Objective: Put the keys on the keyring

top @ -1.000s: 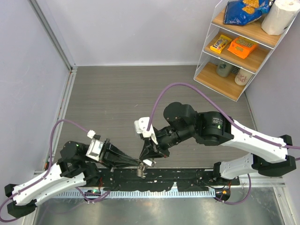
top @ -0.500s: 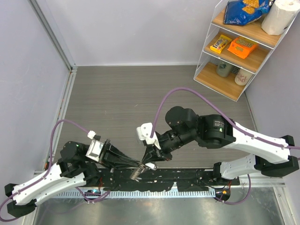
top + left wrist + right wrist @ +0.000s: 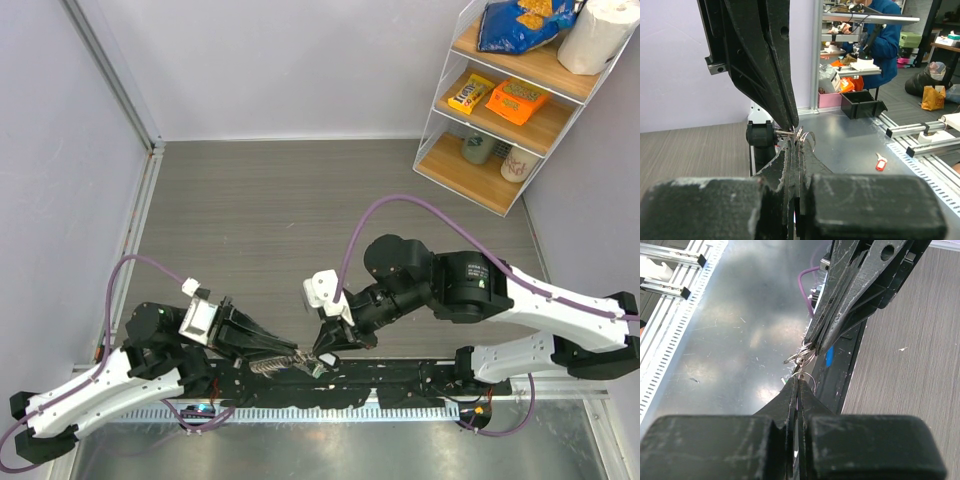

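Observation:
In the top view my left gripper (image 3: pixel 292 357) and right gripper (image 3: pixel 322 358) meet tip to tip over the black rail at the near edge. The left gripper (image 3: pixel 796 139) is shut on the keyring (image 3: pixel 807 137), a bunch of thin silvery wire loops. Its chain-like strip (image 3: pixel 265 365) lies along the left fingers and its blue tag (image 3: pixel 829 357) shows behind. The right gripper (image 3: pixel 799 381) is shut on one thin wire ring (image 3: pixel 808 377) just below that bunch (image 3: pixel 800 357). A small pale piece (image 3: pixel 318 369) hangs at the tips. I cannot make out any key blade or head there.
A small key with a red head (image 3: pixel 881 162) lies on the metal table (image 3: pixel 850 145) off the near edge. A wooden shelf (image 3: pixel 500 95) with snacks and cups stands at the far right. Purple cables (image 3: pixel 400 205) arch over the right arm. Grey walls stand at the left and back.
The right gripper has moved right and toward the near edge, with its tips staying at the left gripper's tips. The chain strip has swung from hanging down to lying left under the left fingers.

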You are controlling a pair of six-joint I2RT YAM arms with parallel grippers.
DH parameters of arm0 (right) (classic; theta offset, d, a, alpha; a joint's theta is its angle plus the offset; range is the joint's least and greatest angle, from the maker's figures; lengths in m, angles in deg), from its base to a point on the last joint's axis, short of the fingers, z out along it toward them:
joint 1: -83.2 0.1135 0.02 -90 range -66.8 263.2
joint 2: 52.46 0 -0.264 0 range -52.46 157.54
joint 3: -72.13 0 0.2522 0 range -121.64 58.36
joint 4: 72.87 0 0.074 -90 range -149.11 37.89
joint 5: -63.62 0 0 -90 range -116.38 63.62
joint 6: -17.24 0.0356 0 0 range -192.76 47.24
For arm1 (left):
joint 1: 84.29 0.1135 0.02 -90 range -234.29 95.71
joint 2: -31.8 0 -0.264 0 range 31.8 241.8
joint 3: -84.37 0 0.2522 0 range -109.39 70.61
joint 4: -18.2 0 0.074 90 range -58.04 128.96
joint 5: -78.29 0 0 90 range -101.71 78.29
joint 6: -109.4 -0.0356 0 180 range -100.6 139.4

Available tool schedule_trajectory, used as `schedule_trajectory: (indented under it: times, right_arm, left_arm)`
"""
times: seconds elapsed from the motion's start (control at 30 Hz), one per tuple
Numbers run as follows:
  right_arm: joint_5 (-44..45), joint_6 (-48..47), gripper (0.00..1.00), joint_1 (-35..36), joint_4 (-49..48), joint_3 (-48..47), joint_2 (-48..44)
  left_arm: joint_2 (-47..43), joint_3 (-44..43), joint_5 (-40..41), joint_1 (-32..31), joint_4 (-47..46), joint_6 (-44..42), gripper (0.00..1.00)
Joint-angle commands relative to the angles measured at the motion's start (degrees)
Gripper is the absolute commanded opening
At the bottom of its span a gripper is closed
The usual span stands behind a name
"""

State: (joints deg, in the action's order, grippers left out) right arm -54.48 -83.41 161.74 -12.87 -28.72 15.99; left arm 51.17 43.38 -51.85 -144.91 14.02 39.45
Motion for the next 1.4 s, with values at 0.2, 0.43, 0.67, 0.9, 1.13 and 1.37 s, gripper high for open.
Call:
schedule_trajectory:
  times: [0.2,0.43,0.67,0.9,1.13,1.37]
  right_arm:
    - [3.31,0.11,0.05,0.73,-3.61,0.34,-3.31]
    - [16.83,3.18,0.05,0.74,-6.07,3.49,-8.76]
    - [31.43,8.63,0.05,0.47,-9.23,13.5,-13.86]
    - [38.64,16.44,0.05,-3.64,-12.92,26.08,-17.02]
    - [37.23,25.32,0.05,-15.77,-18.37,39.78,-15.89]
    - [41.98,32.36,0.05,-24.83,-23.99,49.63,-16.06]
  left_arm:
    - [1.1,-2.4,1.12,0.06,-6.24,0.6,0.0]
    - [1.01,-2.83,0.42,0.06,-6.24,1.13,0.0]
    - [0.84,-2.92,0.41,0.06,-6.15,1.57,0.0]
    - [1.19,-2.84,0.59,0.06,-6.24,1.92,0.0]
    - [0.49,-1.78,1.73,0.06,-6.5,2.36,0.0]
    - [-1.18,-1.08,3.58,-0.02,-3.87,1.74,0.0]
